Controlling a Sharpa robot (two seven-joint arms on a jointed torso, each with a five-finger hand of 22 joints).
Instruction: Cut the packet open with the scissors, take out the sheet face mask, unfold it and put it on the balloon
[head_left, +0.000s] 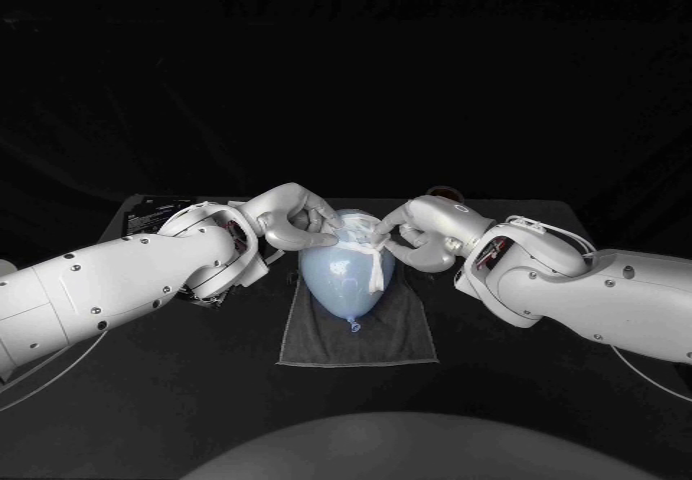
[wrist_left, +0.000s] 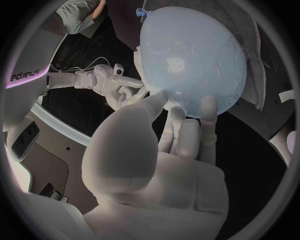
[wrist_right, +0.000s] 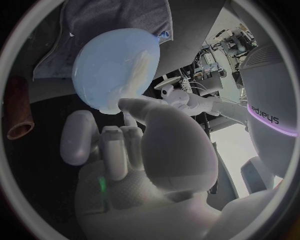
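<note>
Step in hand: the last, fitting the sheet face mask (head_left: 371, 262) on the balloon (head_left: 346, 285), which lies on a grey towel (head_left: 397, 340) at the centre of the desk (head_left: 173, 400).

Right hand (head_left: 421, 235), at 2 o'clock of the balloon: fingers pinch the mask's edge.

Left hand (head_left: 293, 222), at 10 o'clock: fingers together, tips on the balloon; cannot tell whether they pinch.

Next, by my judgement: draw the mask flat toward 6 o'clock.

"Sharpa" brand name, upside down, on my body, in both wrist views
</note>
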